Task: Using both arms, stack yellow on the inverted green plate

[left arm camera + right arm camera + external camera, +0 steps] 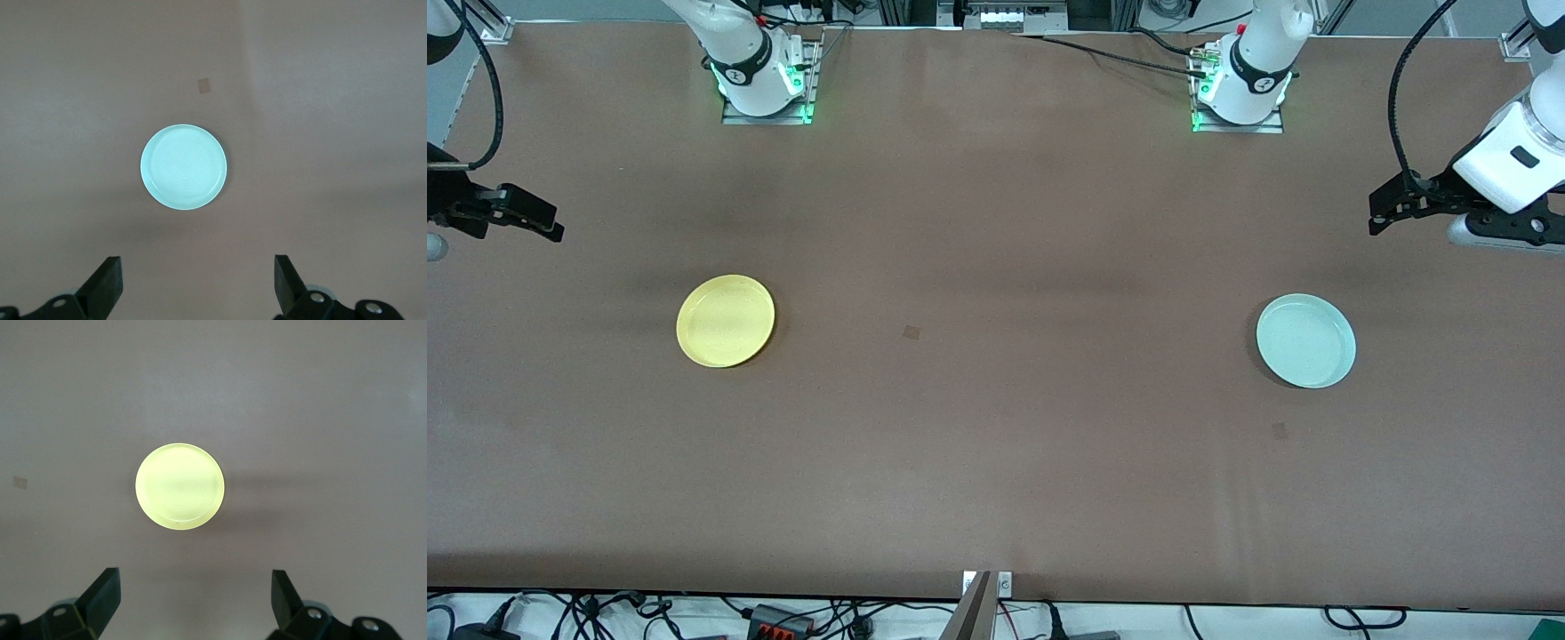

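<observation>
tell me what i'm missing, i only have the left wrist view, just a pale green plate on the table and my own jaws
Observer: A yellow plate lies toward the right arm's end of the table, well apart from your green plate.
Operator: anything on either plate
Observer: No, both are bare and rim-up; the green plate is not inverted yet.
Operator: where's the right gripper
Observer: The right gripper hangs high over the table at its own end, jaws open, holding nothing; its wrist view shows the yellow plate between them.
Operator: and mine from the front
Observer: The left gripper hangs over its end of the table, jaws open and empty, high above the green plate.
</observation>
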